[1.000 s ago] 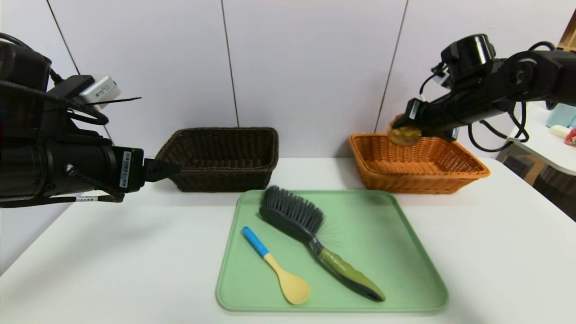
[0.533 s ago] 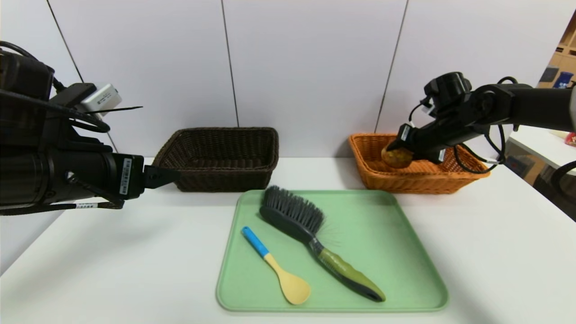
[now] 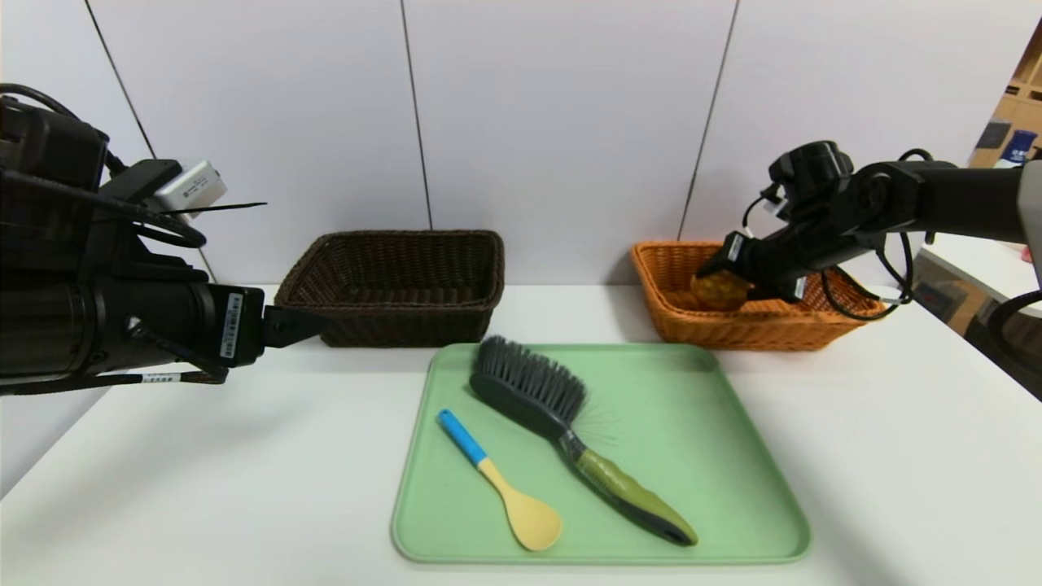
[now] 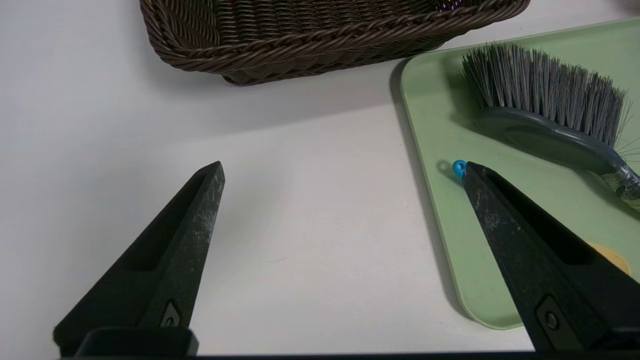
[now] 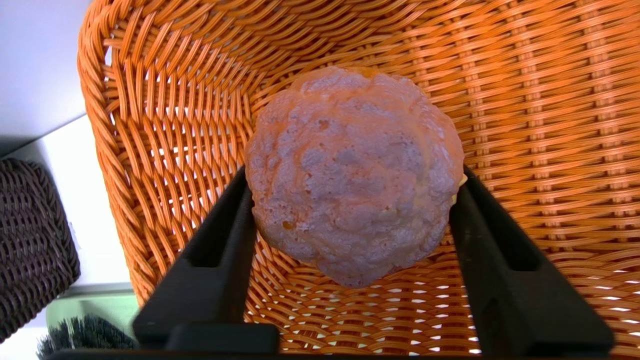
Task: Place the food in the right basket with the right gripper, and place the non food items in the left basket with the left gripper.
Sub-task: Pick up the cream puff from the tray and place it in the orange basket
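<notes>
The food (image 5: 350, 175), a pinkish-brown bun, sits between the two black fingers of my right gripper (image 5: 353, 172), which press on both its sides. It hangs low inside the right basket (image 3: 733, 330), the orange wicker one, where the right gripper (image 3: 716, 273) reaches in from the right. My left gripper (image 3: 313, 313) hovers open and empty over the table in front of the left basket (image 3: 399, 317), dark brown and empty. The black-bristled brush (image 3: 529, 391) and the blue-handled yellow spoon (image 3: 496, 480) lie on the green tray (image 3: 692, 423).
In the left wrist view the left gripper (image 4: 342, 165) spans bare table between the dark basket (image 4: 320, 40) and the tray's edge (image 4: 440, 125), with the brush (image 4: 540, 100) and the spoon's blue end (image 4: 458, 167) beyond. A side table stands at far right.
My right gripper has come down from above the orange basket's rim into the basket, carrying the bun. The left arm has drifted slightly.
</notes>
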Motion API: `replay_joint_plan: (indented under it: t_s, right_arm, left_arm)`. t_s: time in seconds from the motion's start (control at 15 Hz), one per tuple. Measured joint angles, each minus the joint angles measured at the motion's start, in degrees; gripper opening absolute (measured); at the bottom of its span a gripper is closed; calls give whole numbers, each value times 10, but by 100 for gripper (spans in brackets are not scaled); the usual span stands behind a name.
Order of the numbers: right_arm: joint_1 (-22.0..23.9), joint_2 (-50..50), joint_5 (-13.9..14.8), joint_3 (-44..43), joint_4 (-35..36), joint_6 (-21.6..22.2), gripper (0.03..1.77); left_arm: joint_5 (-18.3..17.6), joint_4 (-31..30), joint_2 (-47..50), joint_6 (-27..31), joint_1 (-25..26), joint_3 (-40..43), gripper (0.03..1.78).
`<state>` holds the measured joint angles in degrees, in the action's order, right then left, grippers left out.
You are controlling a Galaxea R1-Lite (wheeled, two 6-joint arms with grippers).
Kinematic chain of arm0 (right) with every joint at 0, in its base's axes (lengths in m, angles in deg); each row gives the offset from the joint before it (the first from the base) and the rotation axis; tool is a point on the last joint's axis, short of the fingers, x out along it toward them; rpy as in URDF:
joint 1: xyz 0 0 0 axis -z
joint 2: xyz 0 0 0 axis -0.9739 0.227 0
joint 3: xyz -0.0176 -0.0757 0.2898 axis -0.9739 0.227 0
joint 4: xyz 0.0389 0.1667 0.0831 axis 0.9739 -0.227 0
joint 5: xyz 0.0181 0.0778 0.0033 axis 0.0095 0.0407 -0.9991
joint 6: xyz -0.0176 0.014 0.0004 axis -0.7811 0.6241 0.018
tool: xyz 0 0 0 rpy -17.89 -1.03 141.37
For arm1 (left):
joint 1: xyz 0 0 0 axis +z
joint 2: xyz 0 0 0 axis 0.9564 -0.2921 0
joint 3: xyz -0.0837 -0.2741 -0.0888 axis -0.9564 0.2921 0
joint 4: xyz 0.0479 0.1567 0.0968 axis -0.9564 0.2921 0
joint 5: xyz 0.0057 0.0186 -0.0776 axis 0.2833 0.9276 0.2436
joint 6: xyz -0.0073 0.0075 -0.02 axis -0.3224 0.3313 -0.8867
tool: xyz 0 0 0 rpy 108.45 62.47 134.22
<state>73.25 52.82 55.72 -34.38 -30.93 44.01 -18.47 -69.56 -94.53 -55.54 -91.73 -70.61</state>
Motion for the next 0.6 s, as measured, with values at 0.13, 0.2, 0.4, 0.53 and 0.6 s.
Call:
replay_joint_plan:
  t_s: [0.13, 0.2, 0.4, 0.53, 0.6]
  right_arm:
    - [4, 0, 0, 0, 0, -1, 132]
    - [5, -1, 0, 0, 0, -1, 136]
    - [10, -5, 2, 0, 0, -3, 147]
    - [13, -9, 2, 0, 0, -5, 153]
    - [14, -12, 4, 0, 0, -7, 155]
  left_arm:
    - [0, 0, 0, 0, 0, -1, 169]
    - [0, 0, 1, 0, 0, -1, 169]
    - [0, 1, 2, 1, 0, -1, 169]
    - [0, 1, 2, 1, 0, -2, 169]
    - [1, 1, 2, 1, -1, -2, 169]
